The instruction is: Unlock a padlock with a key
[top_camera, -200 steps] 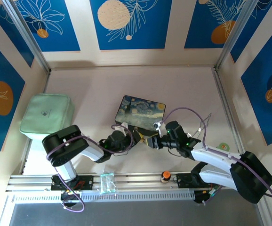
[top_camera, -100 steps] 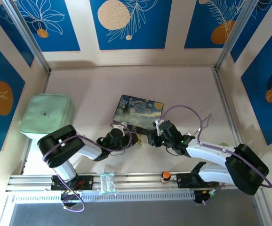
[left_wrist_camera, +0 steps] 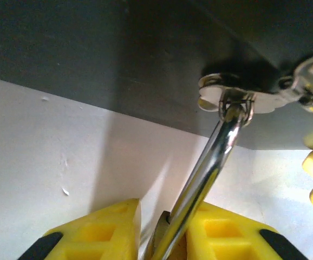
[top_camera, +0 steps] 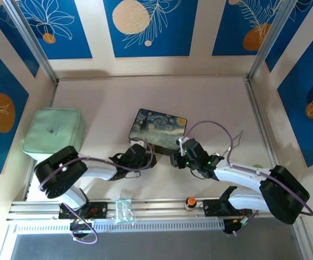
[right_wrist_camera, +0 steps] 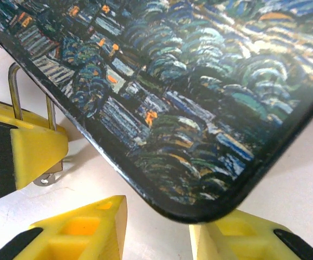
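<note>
At the box's (top_camera: 159, 129) near edge, left gripper (left_wrist_camera: 164, 219) is clamped on the padlock (left_wrist_camera: 210, 162). The silver shackle (right_wrist_camera: 14, 92) runs up from between the yellow fingers (left_wrist_camera: 97, 233) and through the box's hasp (left_wrist_camera: 237, 100). Right gripper (right_wrist_camera: 156, 216) sits just beside, at the box corner, jaws apart with a moderate gap. Padlock body is hidden by the fingers.

The table (top_camera: 145, 97) is taken in whole from high above and behind the arm bases, facing down, with the painted box (top_camera: 159, 127) small at its middle. From the left wrist the box's dark side is viewed very closely, low over the table, along the padlock (left_wrist_camera: 213, 162). From the right wrist the box's lid corner is viewed closely from above. Box and padlock are shared by both wrist views.
</note>
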